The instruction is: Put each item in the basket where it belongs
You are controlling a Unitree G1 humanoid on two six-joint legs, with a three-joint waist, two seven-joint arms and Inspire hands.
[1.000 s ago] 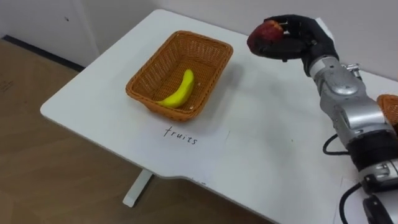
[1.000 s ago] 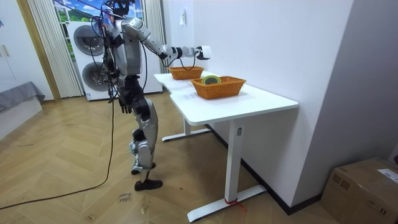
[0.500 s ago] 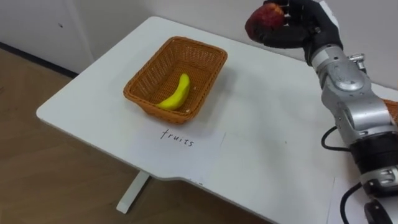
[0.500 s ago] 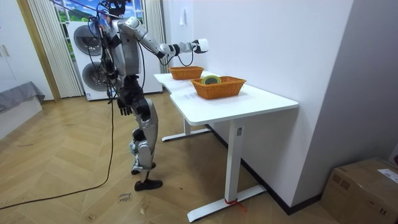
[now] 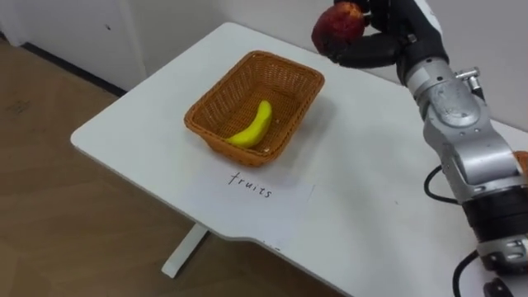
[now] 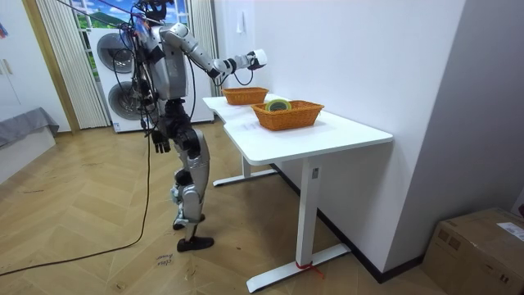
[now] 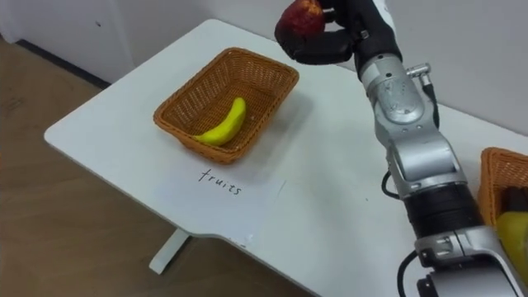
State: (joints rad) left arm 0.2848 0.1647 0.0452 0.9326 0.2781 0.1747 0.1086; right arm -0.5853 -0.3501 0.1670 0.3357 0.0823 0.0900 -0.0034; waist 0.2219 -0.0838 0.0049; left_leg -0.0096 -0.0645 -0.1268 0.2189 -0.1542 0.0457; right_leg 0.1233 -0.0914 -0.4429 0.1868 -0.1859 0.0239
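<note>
My right hand is shut on a red apple and holds it high over the white table, just past the far right corner of the fruit basket. That woven orange basket holds one yellow banana. The same apple in the right hand is also visible in the right eye view. In the room view the right hand is stretched out over the far basket, and my left hand hangs by my hip.
A paper label lies in front of the fruit basket. A second woven basket at the table's right holds a yellow item; in the room view that near basket holds a roll of tape. I stand at the table's long front side.
My right hand has lifted the apple higher and carried it left, closer to the fruit basket. The eye view has shifted as well.
</note>
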